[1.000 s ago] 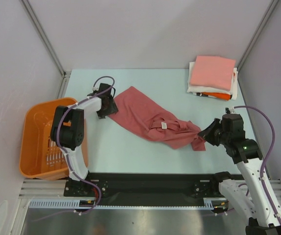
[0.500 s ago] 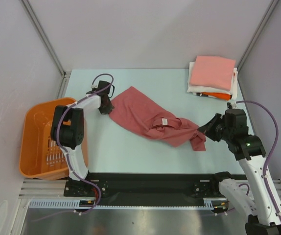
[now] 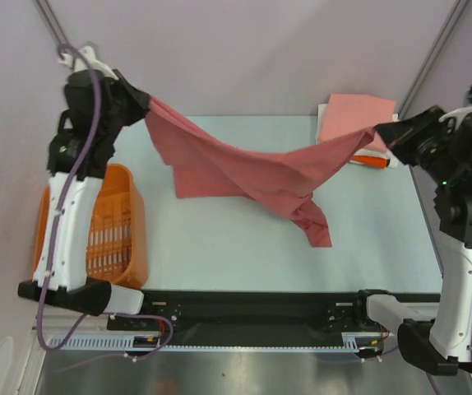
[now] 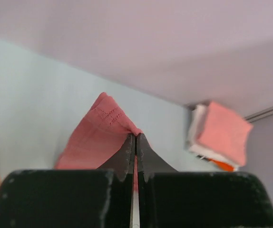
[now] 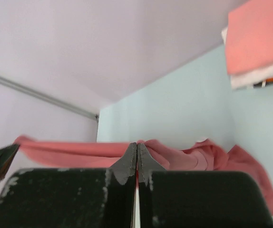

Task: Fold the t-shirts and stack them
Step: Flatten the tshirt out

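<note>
The dusty-red t-shirt (image 3: 244,169) hangs stretched in the air between both raised arms, sagging in the middle, with a tail drooping toward the table. My left gripper (image 3: 145,100) is shut on its left corner, high at the back left; the cloth (image 4: 101,135) shows pinched at the fingertips. My right gripper (image 3: 377,132) is shut on the other end, high at the right; the red cloth (image 5: 193,154) spreads out past its tips. A folded stack of t-shirts (image 3: 353,123), salmon-pink on top with white and orange beneath, lies at the back right corner.
An orange plastic basket (image 3: 117,226) stands on the table at its left edge, beside the left arm. The pale blue table (image 3: 219,247) lies under the hanging shirt. Grey walls close in the back and sides.
Both arms have risen high and lifted the red t-shirt off the table, stretching it between them. The left gripper closed on its corner before the lift.
</note>
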